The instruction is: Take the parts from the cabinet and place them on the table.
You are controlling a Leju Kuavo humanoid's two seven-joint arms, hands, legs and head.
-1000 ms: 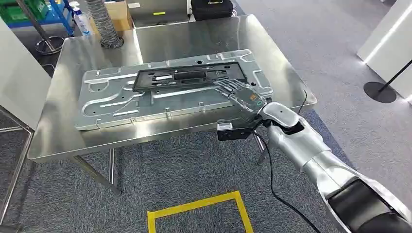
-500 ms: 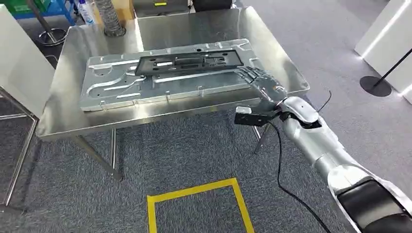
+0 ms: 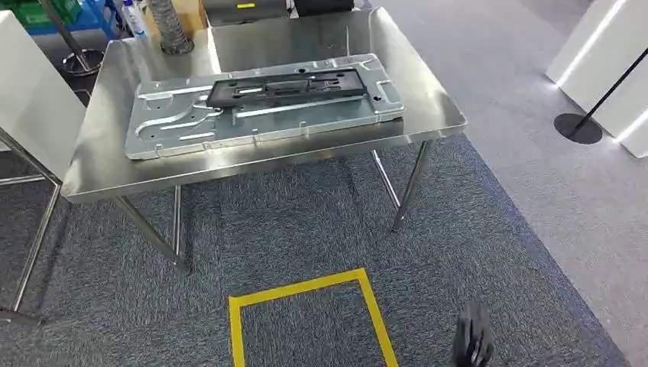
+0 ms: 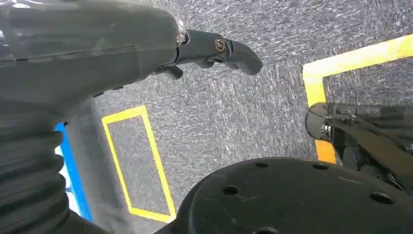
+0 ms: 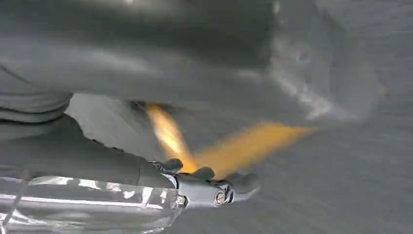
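A large silver sheet-metal panel (image 3: 191, 126) lies flat on the steel table (image 3: 252, 164). On top of it, toward its far side, rests a black rectangular frame part (image 3: 286, 86). My right hand (image 3: 472, 342) hangs low over the carpet at the lower right, blurred and well away from the table. In the right wrist view its fingers (image 5: 204, 187) are stretched out with nothing in them. My left hand (image 4: 122, 53) hangs over the carpet too, its fingers (image 4: 229, 48) extended and holding nothing.
A yellow tape square (image 3: 306, 287) marks the carpet in front of the table. A white cabinet side (image 3: 30, 99) stands at the left. A grey ribbed hose (image 3: 170, 27) and a spray bottle (image 3: 136, 19) sit at the table's far left. A black stand base (image 3: 578, 128) is off to the right.
My right hand has lifted off the panel's near right corner and dropped beside my body. The whole view has shifted, so the table sits higher in the picture.
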